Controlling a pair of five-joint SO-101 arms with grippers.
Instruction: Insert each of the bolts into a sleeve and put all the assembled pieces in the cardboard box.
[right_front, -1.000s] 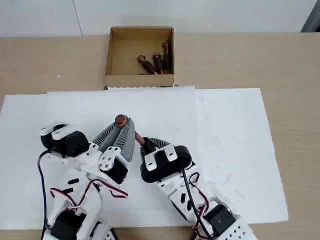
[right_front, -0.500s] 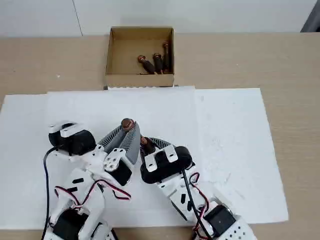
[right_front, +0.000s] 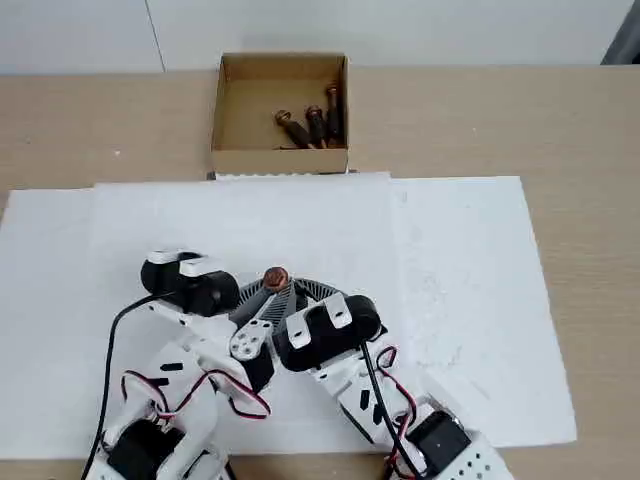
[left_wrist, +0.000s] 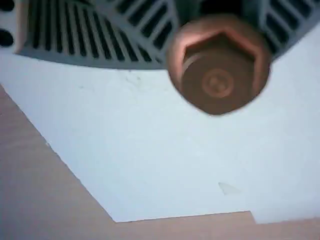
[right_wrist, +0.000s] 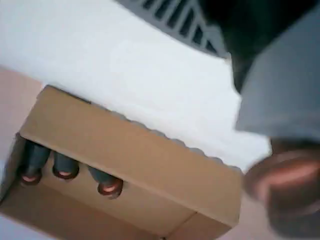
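**Bolt pinched where the two grippers meet**

Copper bolt (right_front: 276, 277) clamped at the tip of the left gripper (right_front: 271, 289), hexagonal head turned up toward the overhead camera and standing just clear of the grey ribbed fingers (left_wrist: 100, 30). Just beside it, touching or nearly so, the right gripper (right_front: 300, 292). Open or closed there: cannot tell, with the black motor housing sitting over it. In the right wrist view, a blurred copper-coloured round shape close against the grey of that gripper. Bolt or sleeve: cannot tell.

Both arms folded low at the near edge of the table. Left one angled toward the right, right one angled toward the left, tips together over the middle of the white paper (right_front: 450, 260). Red and black wires (right_front: 385, 360) looped along the arm bodies.

Cardboard box (right_front: 230, 105) well apart from both grippers, on the far side, just past the paper's far edge, open top up. Three assembled pieces (right_front: 312, 122) lying side by side in its right half, copper heads showing.

Underneath, overlapping white sheets spread on a light wooden table (right_front: 520, 120). Beyond the table's far edge, a pale wall (right_front: 400, 30).
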